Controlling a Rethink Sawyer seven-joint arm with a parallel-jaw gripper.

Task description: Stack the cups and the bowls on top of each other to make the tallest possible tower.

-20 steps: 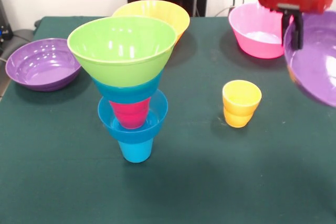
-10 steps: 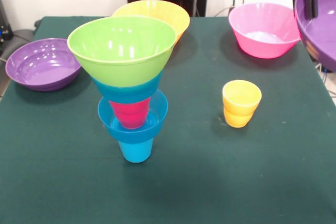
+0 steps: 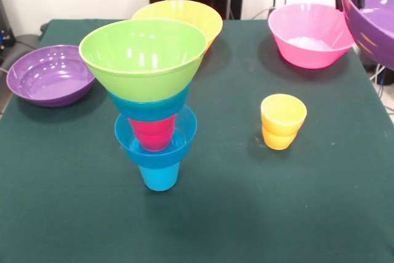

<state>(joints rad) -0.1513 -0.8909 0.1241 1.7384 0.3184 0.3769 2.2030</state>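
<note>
Five pieces up in the tower (image 3: pixel 154 103), lime green bowl (image 3: pixel 143 53) topmost; yellow cup (image 3: pixel 282 121), orange, pink, purple bowls left; jaws' state indiscernible.

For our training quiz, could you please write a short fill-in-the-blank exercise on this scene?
1. The tower has a ____ bowl on top.
2. The yellow cup stands ____ on the table.
3. The lowest piece of the tower is a ____ cup.
Missing words: green; upright; blue
</note>
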